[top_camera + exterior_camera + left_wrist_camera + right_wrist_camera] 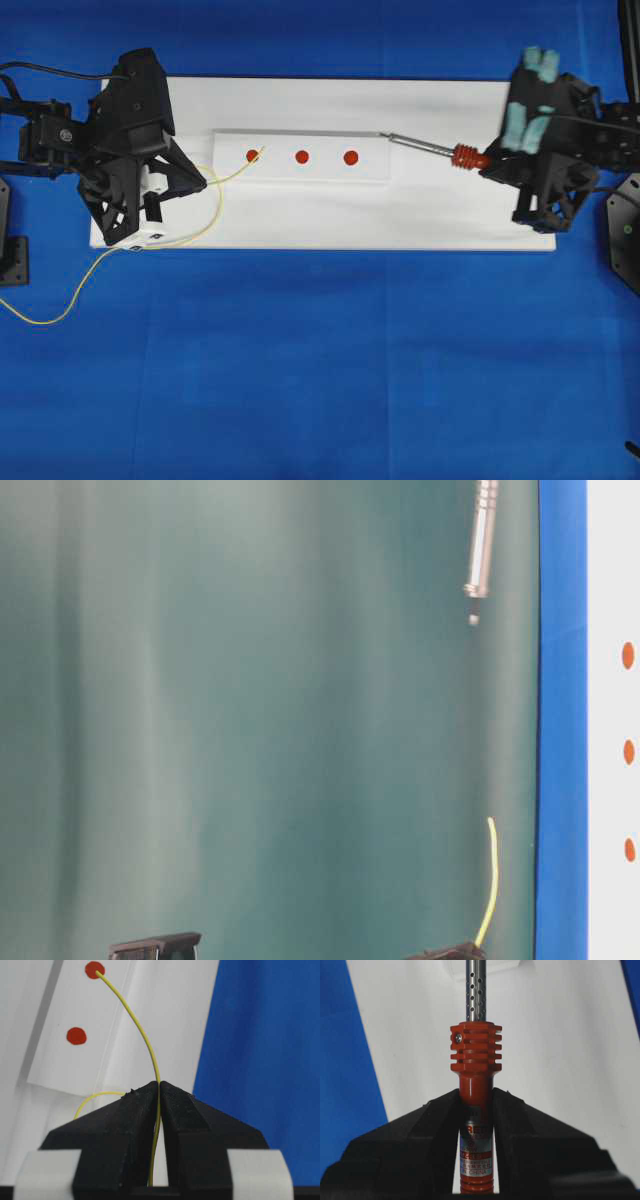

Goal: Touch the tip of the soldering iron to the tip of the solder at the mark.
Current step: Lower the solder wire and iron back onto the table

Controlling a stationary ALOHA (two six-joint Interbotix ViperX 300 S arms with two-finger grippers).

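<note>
We see the solder (214, 190) pinched in our left hand (150, 205), tip over a red mark (252, 155) near the white board's (330, 215) left end; our right hand (500, 165) clamps the soldering iron (440, 151) toward its right edge, blue cloth (320, 360) covering the counter.

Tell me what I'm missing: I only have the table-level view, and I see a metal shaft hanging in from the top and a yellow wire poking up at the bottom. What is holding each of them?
Observer: The right gripper is shut on the soldering iron, clamping its orange-red handle.
Operator: And the wire?
Observer: The left gripper is shut on the solder, pinched between its black fingers.
Operator: Where does the solder tip sit?
Observer: In the overhead view it ends by the leftmost red mark.
Operator: Is the iron there?
Observer: No, its tip is at the strip's right end, beyond the rightmost red mark.
</note>
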